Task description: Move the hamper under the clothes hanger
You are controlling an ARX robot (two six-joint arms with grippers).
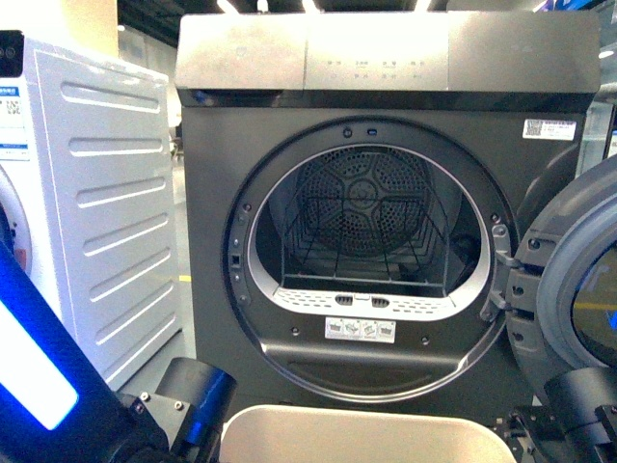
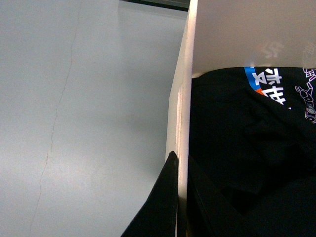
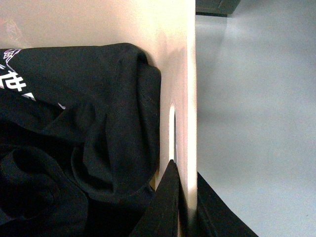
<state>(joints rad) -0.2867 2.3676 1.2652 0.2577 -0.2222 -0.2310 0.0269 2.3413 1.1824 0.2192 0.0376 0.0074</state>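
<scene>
The left arm, lit blue along its side, reaches down at the lower left of the front view, and the right arm comes down at the lower right. Between them sits the hamper, low and close to the robot, on the grey floor just in front of the dark grey dryer, whose door hangs open to the right.

The left gripper straddles one side wall of the hamper, one black finger outside and one inside, pinching the rim. The right gripper clamps the opposite wall the same way, just below a narrow cut-out handle.

The hamper is beige plastic with smooth walls. Inside lies a crumpled black garment with blue and white print.
</scene>
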